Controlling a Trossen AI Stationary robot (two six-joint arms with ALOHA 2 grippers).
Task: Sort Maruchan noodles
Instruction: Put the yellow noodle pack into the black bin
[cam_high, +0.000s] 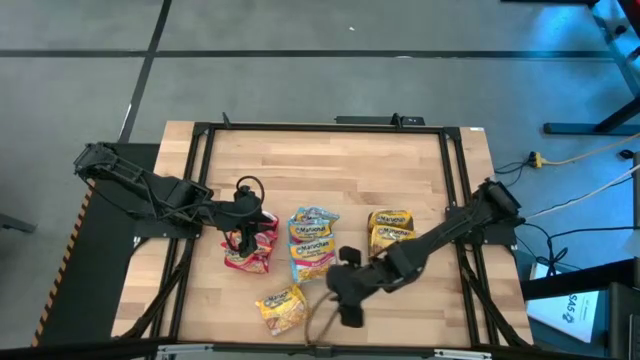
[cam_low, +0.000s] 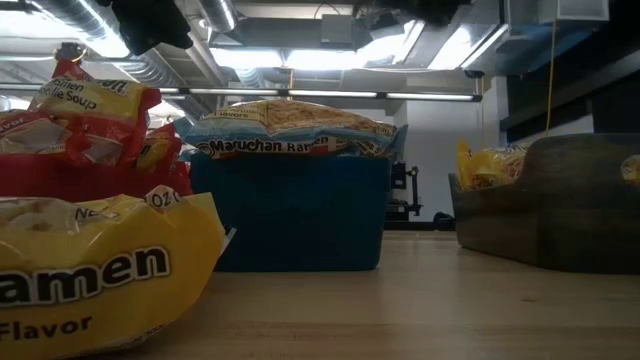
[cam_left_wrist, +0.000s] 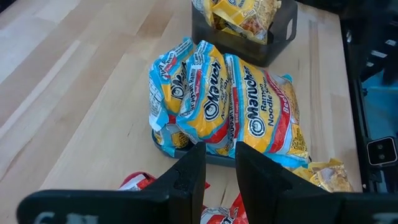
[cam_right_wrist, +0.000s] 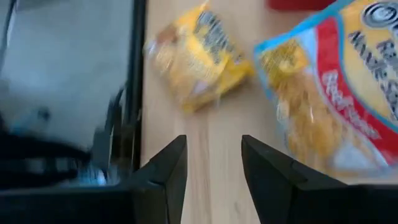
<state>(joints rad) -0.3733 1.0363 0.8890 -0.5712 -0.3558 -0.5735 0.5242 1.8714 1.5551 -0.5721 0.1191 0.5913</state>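
Observation:
Red Maruchan noodles lie heaped on a red tray left of centre. My left gripper hovers over them, open by a narrow gap with nothing between its fingers. Blue-edged packets are stacked on a teal tray at the middle. Yellow packets sit in a dark grey tray to the right. One yellow packet lies loose on the wood near the front edge. My right gripper is open above the bare wood to the right of that packet.
A black metal frame runs around the wooden table top. The far half of the table is bare wood. In the low view the loose yellow packet fills the near left.

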